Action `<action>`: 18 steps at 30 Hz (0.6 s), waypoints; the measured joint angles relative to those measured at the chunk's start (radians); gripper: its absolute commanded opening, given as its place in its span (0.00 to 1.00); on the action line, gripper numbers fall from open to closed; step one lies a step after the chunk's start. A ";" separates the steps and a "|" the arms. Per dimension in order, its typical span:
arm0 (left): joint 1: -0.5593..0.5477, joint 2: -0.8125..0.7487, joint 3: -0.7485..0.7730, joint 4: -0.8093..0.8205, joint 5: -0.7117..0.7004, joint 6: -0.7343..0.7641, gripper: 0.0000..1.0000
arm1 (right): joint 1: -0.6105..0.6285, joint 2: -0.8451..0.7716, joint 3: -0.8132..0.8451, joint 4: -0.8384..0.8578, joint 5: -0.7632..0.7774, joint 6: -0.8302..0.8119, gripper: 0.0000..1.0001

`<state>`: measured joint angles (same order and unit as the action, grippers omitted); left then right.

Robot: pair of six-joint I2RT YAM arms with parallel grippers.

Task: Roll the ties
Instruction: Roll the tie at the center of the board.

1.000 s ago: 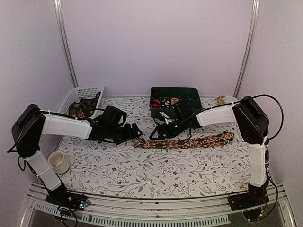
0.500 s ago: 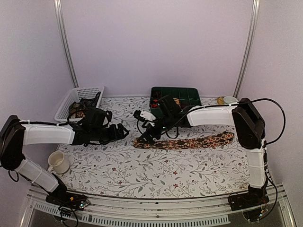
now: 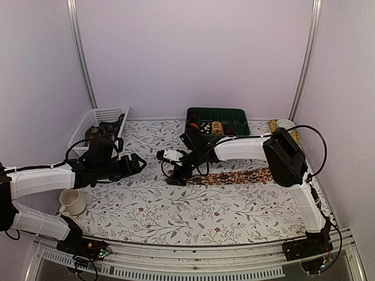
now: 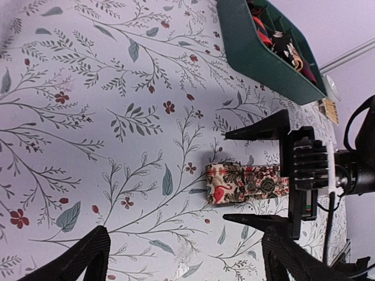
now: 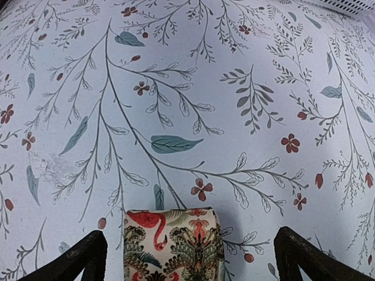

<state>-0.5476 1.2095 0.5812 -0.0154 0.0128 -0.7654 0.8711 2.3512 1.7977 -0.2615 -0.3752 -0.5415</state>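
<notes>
Right wrist view has the right hand (image 5: 190, 257) spread wide. Its two black, wedge-shaped fingers (image 5: 82, 260) sit low at either side, and the blunt end of the tie (image 5: 173, 243) lies between them. Bare cloth shows on both sides of that end, so neither finger touches it. The end is soft fabric with a gently rounded edge, a cream ground printed with a red flamingo and dense green and red ornament.

From the left wrist camera the same end reads as a short flat rectangle framed by the right hand's thin, pointed fingers. The left hand (image 4: 184, 269) is spread too, its matte black fingers at the bottom corners with only counter between them.

Seen from above, the tie is a long narrow band lying flat and running off to the right beneath the white right arm. The left hand is well apart from it, to the left. The counter (image 3: 146, 211) is covered in a pale cloth printed with thin grey-green branches, leaves and small red flowers.

At the back stands a rectangular green tray (image 3: 218, 109) with dividers, holding small dark, red and yellowish items too small to tell apart. At the back left, a white lattice-walled plastic basket (image 3: 108, 114) holds dark patterned fabric. A plain white cup (image 3: 71, 201) stands beside the left arm
</notes>
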 measured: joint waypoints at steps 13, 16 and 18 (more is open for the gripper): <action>0.029 -0.064 -0.027 -0.024 -0.003 0.014 0.90 | 0.000 0.048 0.051 -0.124 -0.011 -0.072 0.67; 0.032 -0.062 -0.027 -0.024 -0.002 0.016 0.89 | 0.000 0.048 0.051 -0.135 -0.034 -0.083 0.57; 0.033 -0.057 -0.027 -0.023 0.000 0.017 0.90 | 0.000 0.048 0.051 -0.137 -0.037 -0.081 0.55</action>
<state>-0.5144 1.1526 0.5541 -0.0387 0.0128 -0.7483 0.8711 2.3989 1.8484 -0.3988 -0.4126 -0.6228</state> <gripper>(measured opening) 0.895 0.577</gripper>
